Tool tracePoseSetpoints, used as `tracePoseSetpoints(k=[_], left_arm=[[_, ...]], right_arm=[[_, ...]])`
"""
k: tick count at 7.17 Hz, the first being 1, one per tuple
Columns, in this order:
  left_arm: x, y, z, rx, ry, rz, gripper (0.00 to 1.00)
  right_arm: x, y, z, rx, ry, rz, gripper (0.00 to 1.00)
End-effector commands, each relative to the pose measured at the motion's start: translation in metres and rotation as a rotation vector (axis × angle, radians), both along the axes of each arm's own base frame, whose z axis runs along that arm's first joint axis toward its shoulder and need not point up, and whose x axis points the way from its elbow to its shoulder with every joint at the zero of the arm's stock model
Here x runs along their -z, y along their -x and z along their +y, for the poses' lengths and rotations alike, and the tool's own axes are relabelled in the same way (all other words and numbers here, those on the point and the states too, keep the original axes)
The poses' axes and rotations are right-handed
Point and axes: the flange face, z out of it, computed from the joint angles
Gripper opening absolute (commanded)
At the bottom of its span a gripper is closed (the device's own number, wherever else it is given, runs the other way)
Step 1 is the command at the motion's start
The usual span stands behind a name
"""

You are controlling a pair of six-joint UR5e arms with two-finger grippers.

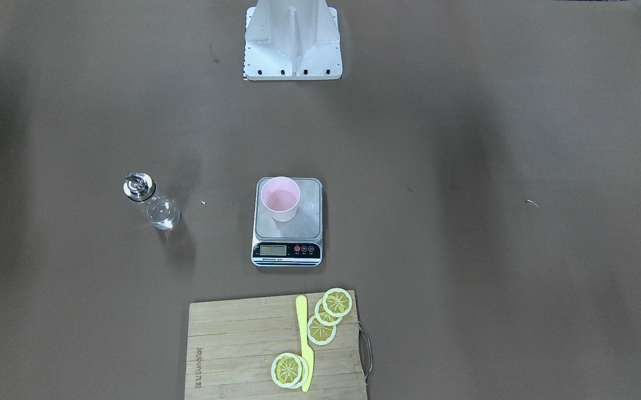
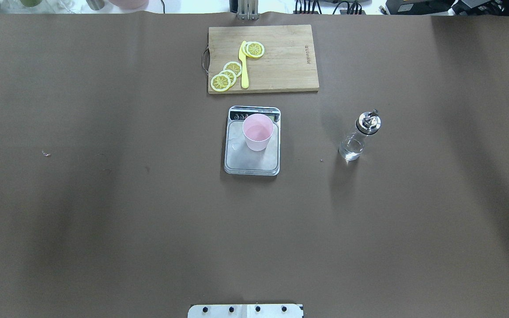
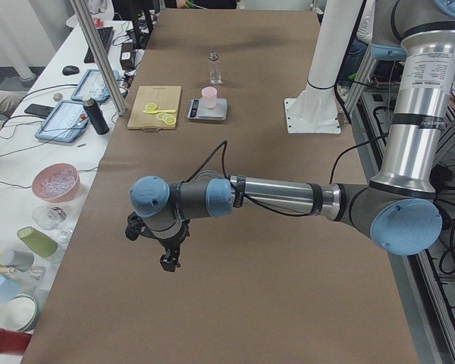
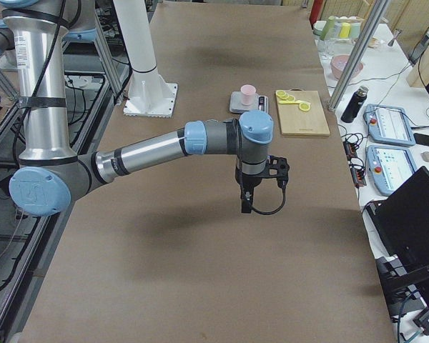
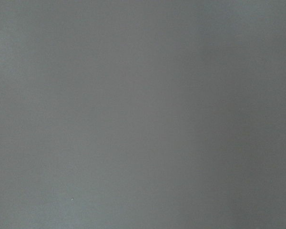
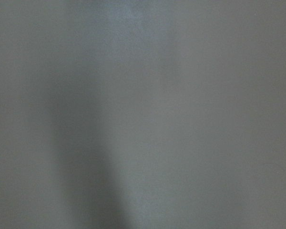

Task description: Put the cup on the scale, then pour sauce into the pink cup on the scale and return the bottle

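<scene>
A: Where is the cup found?

B: The cup is seen upright on the scale. It is set on the silver-grey top, toward the end where the display is fitted.

A: And the bottle?

B: The bottle is stood upright on the table, well apart from the scale, on the robot's right side of it. Clear sauce is seen low in the glass body, and a metal pourer cap is fitted on top.

A: Can the grippers be judged?

B: The left gripper is shown only in the left side view, hung below its wrist over bare table, well apart from the scale. The right gripper is shown only in the right side view, likewise pointed down over bare table. Whether either is open or closed cannot be told. Only plain surface is shown by both wrist cameras.

A: What else is laid out?

B: A wooden cutting board is placed near the scale's display end, on the side away from the robot. Lemon slices and a yellow knife are laid on it.
</scene>
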Motion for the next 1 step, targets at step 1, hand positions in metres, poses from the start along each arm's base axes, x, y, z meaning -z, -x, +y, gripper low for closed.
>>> tracePoseSetpoints(k=[1], left_arm=[[-0.0069, 0.0011, 0.0008, -0.007, 0.002, 0.003, 1.0]], right_arm=[[-0.0057, 0.0003, 0.0022, 0.003, 0.015, 0.002, 1.0]])
